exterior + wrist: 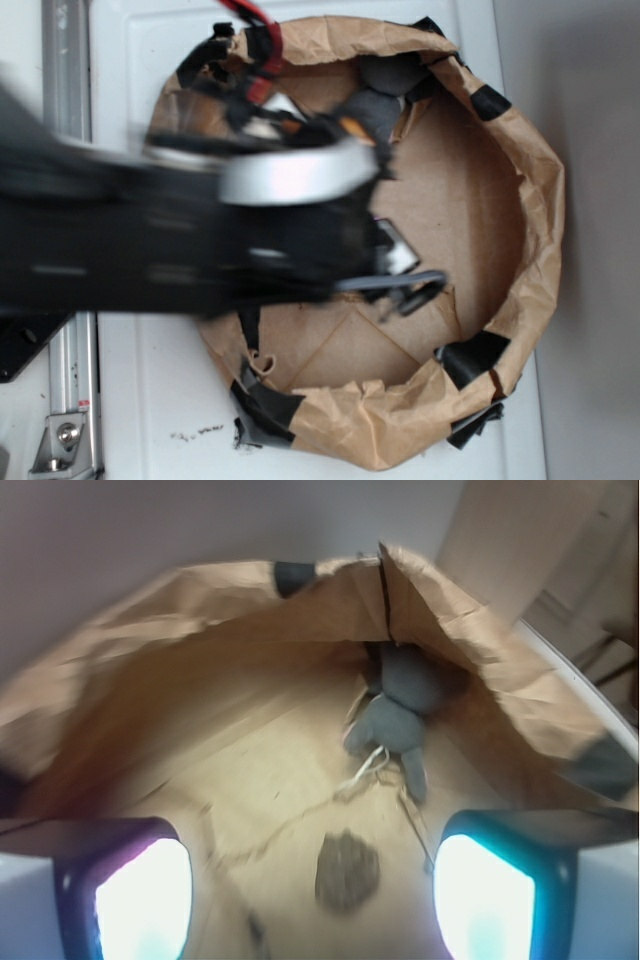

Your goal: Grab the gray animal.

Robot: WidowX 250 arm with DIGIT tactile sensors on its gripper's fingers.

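Observation:
The gray animal (395, 715) is a dark gray plush with floppy limbs and a thin white string. In the wrist view it lies on the cardboard floor against the far paper wall, ahead and slightly right of centre. In the exterior view the gray animal (385, 85) sits at the top of the ring, partly behind the arm. My gripper (312, 900) is open, its two bright pads (140, 900) far apart with nothing between them, well short of the toy. The gripper (405, 285) is blurred in the exterior view, over the enclosure's middle.
A crumpled brown paper wall (530, 200) patched with black tape rings the cardboard floor (450, 200). A brown lumpy ball (347, 870) lies on the floor between my pads and the toy. A metal rail (65, 60) runs along the left of the white table.

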